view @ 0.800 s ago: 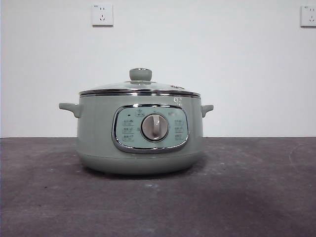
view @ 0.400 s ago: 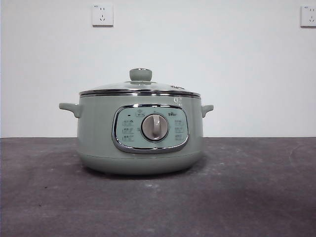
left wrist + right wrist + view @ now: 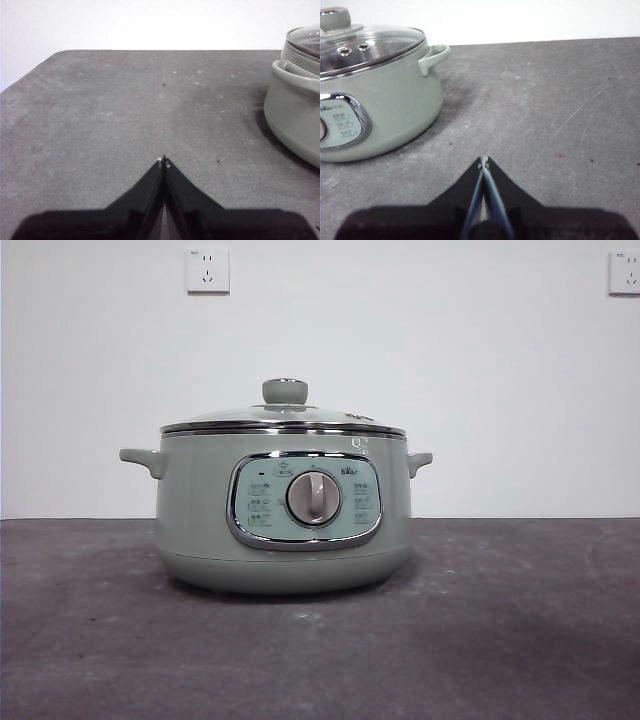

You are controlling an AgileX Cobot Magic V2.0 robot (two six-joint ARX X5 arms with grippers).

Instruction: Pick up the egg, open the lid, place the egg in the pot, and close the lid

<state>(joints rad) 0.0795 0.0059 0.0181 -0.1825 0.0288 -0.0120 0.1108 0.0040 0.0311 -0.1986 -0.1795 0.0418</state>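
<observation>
dark grey matte desk (image 3: 520, 620) carries all | wide round sage-green electric pot (image 3: 285, 510) stands near both tools, apart from them | domed clear glass lid (image 3: 285, 418) with pale green knob sits closed on pot | left tool (image 3: 163, 161) clenched, holding nothing | right tool (image 3: 483, 161) clenched, holding nothing | egg not visible

Plain white wall (image 3: 460, 380) behind the table, evenly lit, no visible texture. Two white wall sockets high up: one left of centre (image 3: 207, 270), one cut by the right edge (image 3: 625, 272). Dark grey table top (image 3: 500, 620), matte, scuffed with pale flecks and faint scratches. In the left wrist view its far corner (image 3: 65, 54) is rounded. A small reddish speck (image 3: 561, 156) marks the surface.
</observation>
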